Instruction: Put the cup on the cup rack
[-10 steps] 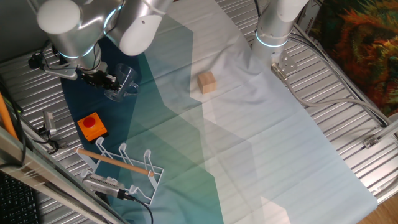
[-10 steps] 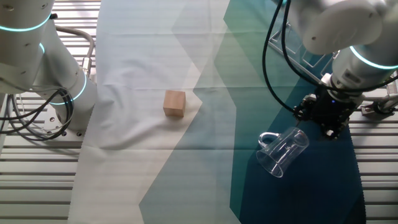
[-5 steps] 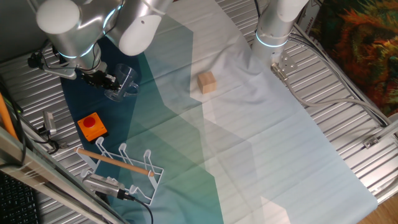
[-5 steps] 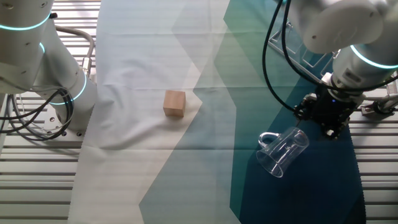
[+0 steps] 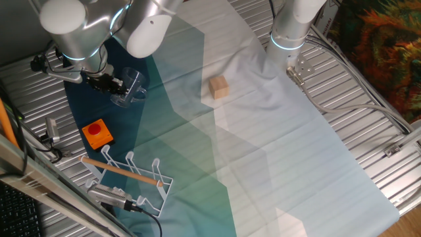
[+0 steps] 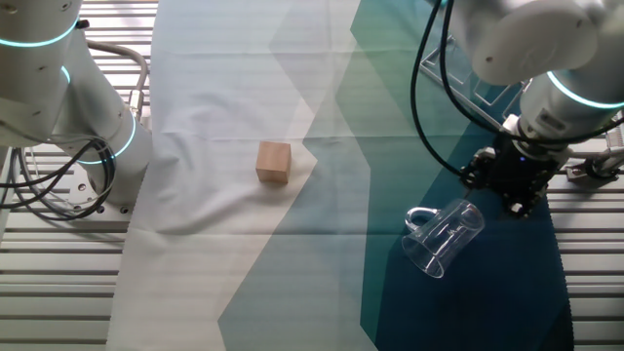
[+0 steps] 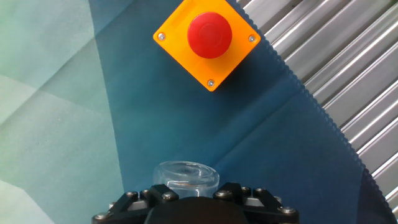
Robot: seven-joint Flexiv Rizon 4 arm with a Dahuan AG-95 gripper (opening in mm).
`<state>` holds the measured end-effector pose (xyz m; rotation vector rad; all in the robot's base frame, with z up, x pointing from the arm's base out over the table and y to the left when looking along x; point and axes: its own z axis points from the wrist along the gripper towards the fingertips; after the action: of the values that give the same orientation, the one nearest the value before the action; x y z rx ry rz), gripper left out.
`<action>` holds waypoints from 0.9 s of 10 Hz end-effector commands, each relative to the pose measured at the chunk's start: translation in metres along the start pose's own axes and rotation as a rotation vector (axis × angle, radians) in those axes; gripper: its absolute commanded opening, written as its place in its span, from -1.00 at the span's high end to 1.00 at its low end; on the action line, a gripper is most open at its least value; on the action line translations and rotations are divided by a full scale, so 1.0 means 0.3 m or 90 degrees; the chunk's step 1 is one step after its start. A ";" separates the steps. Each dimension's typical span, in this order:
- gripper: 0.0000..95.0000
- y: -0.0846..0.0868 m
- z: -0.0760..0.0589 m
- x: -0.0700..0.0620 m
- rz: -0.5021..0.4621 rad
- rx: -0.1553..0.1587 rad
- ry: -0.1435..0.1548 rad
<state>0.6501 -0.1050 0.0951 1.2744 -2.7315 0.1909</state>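
The end effector [image 6: 514, 191] is clamped on the clear cup [image 6: 444, 237], which tilts above the counter [image 6: 292, 273]. The cup rack [image 5: 131, 178] stands well apart, near the orange block [image 5: 97, 133].

Ribbed metal table [image 5: 368, 112], teal-and-white cloth [image 5: 263, 164], patterned fabric backdrop [image 5: 381, 39]

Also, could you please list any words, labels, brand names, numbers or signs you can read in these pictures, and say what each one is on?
None: no view shows readable text.
The orange block and its red button: plain, no lettering visible.
The cup, wooden cube and cup rack: no markings visible.
The gripper and the arm: no readable label at this size.
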 end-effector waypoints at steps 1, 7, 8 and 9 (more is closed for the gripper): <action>0.60 -0.001 0.000 -0.002 -0.017 0.017 0.007; 0.20 -0.001 0.000 -0.002 -0.054 -0.001 0.006; 0.20 -0.001 0.000 -0.002 -0.048 -0.004 0.008; 0.20 -0.001 0.000 -0.002 -0.044 -0.005 0.010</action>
<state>0.6528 -0.1050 0.0942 1.3983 -2.6487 0.1474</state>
